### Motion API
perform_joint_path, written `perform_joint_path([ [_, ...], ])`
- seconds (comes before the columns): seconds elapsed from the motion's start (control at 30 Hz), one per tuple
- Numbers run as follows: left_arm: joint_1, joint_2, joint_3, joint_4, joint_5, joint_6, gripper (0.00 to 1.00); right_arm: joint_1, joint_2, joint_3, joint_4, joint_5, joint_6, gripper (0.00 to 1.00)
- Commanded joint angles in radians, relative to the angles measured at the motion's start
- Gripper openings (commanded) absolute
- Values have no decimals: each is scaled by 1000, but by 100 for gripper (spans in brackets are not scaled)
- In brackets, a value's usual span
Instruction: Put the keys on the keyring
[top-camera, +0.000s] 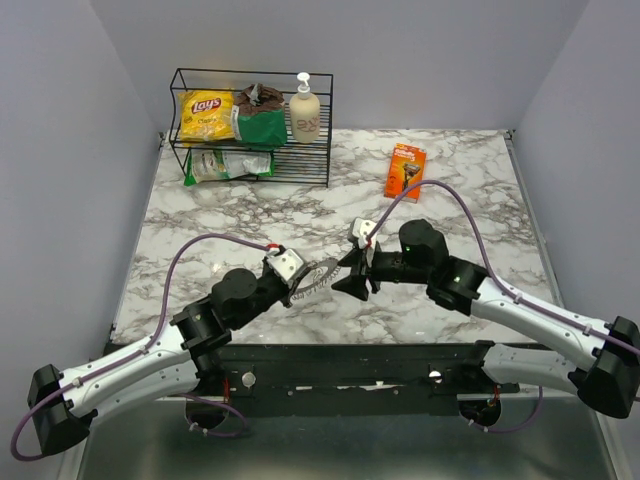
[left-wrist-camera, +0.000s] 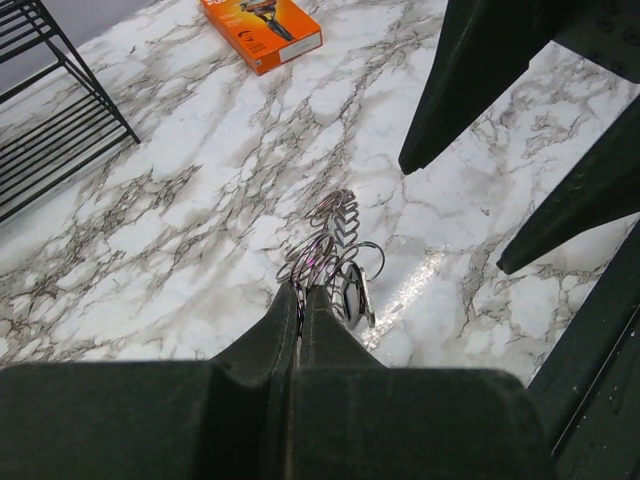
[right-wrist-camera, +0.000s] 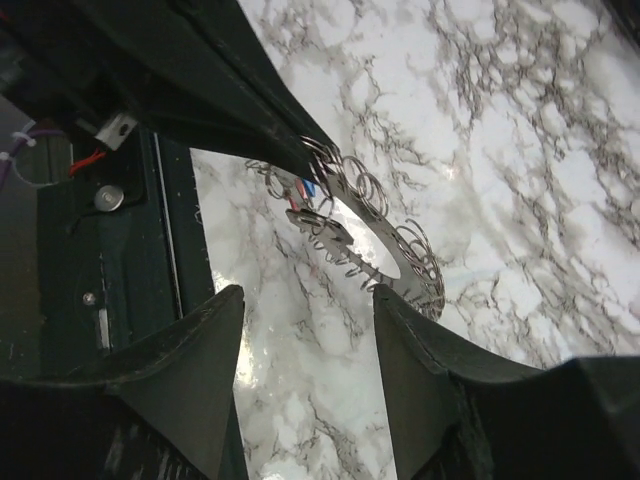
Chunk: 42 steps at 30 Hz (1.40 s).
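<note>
While clamped on the keyring (top-camera: 318, 272), left tool (top-camera: 298, 284) opposite right tool (right-wrist-camera: 308, 292), jaws apart; orange box (top-camera: 405, 170), wire rack (top-camera: 300, 162) beyond.

Overhead view looks down; both wrist views closely share the keyring (left-wrist-camera: 338, 228).

Wire rack (top-camera: 250, 125), orange box (top-camera: 405, 170)

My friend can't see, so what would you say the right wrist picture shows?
The left tool, shut, holds a silvery keyring over a marble table. The right tool stands open at the bottom of the picture, gripping nothing.
</note>
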Motion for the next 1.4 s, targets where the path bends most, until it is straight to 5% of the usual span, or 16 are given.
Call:
perform_joint_path([
  [0.0, -2, -21, 0, 72, 26, -6, 0, -1, -32, -14, 48, -137, -117, 63],
  [0.5, -2, -16, -3, 86, 95, 2, 0, 0, 40, 47, 171, -353, -163, 46],
  [1.37, -2, -22, -2, 77, 117, -6, 0, -1, 133, 42, 217, -194, -148, 52],
])
